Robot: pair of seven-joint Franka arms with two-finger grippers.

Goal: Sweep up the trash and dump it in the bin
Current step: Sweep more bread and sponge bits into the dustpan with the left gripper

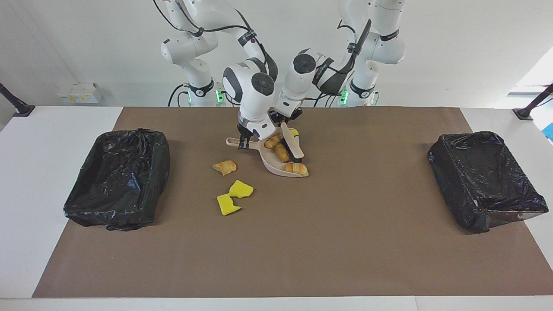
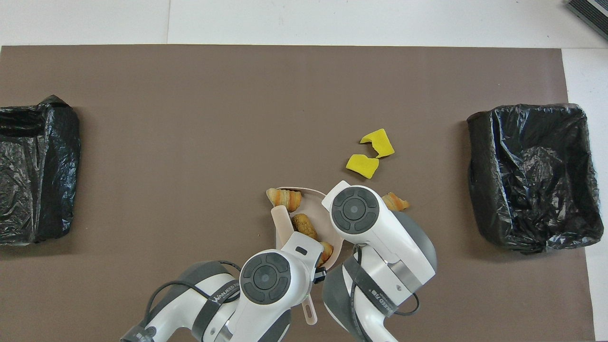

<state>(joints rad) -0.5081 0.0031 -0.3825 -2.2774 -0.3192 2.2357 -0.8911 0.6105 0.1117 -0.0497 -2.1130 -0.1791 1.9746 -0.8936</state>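
Right pincer (image 1: pixel 244 141) clamped on dustpan (image 1: pixel 276 166) handle, pinning pan flat on counter (image 1: pixel 345 242) as backstop. Left pincer (image 1: pixel 283 123) shut on brush (image 1: pixel 293 144), bristles at pan mouth, herding croissant lumps (image 1: pixel 281 152) and sponge chunk (image 1: pixel 293 132) inside; one croissant (image 1: pixel 297 169) straddles lip. Stray croissant (image 1: pixel 224 166), two yellow sponge pieces (image 1: pixel 234 196) lie on mat nearby, unswept. Lined bins (image 1: pixel 119 177) at counter ends await dump.

Facing + overhead cams, shared table (image 1: pixel 276 259)

Plain white wall (image 1: pixel 453 47), white table (image 1: pixel 30 172) under brown mat (image 1: pixel 302 242).

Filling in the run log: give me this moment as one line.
left pincer: shut on brush | right pincer: shut on dustpan | pan: bread lumps | mat: three scraps
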